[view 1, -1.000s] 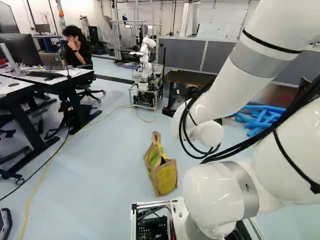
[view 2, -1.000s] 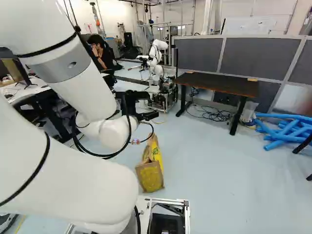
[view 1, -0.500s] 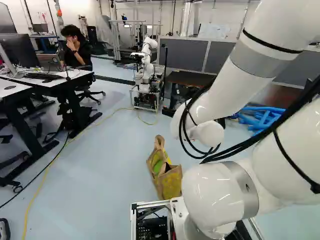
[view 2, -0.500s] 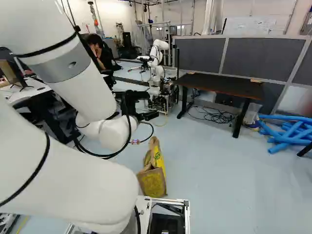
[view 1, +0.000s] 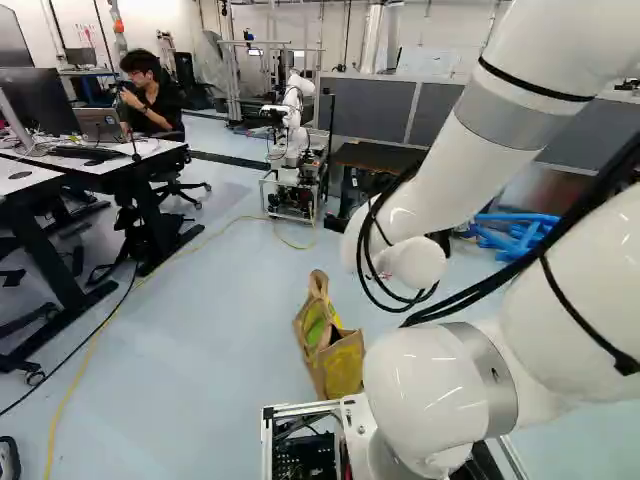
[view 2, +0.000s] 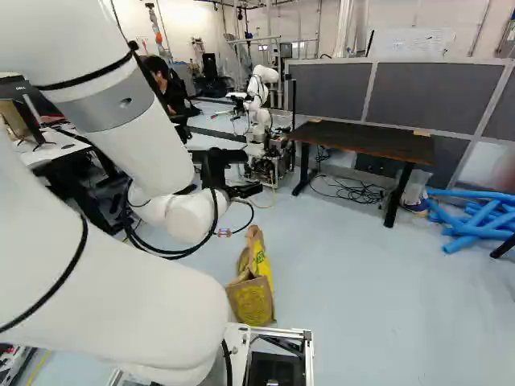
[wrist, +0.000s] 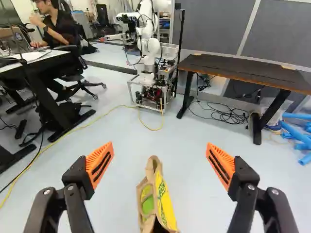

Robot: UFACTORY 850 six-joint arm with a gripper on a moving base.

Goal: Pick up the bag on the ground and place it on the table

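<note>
Clear of the bag [wrist: 165, 201], the jaws stood spread, and an off-centre descent risked toppling it.

Arm [view 1: 590, 290]: rises from its lowest joint [view 1: 425, 390], bottom of the left base frame, right of centre. Bulk fills the right side there. Grey-banded link [view 1: 500, 115] slopes from upper right down to the white wrist joint [view 1: 415, 262], mid-frame. Black cables [view 1: 600, 195] looped below the wrist, running off the right edge.

Right base frame: big white link across lower left, banded link coming down from upper left, wrist just left of centre. Black claw [view 2: 245, 190] sticks out rightward, near frame centre.

Wrist view: claw [wrist: 159, 150] wide open, orange pads [wrist: 99, 165] well apart, slanted inward toward the tips.
</note>
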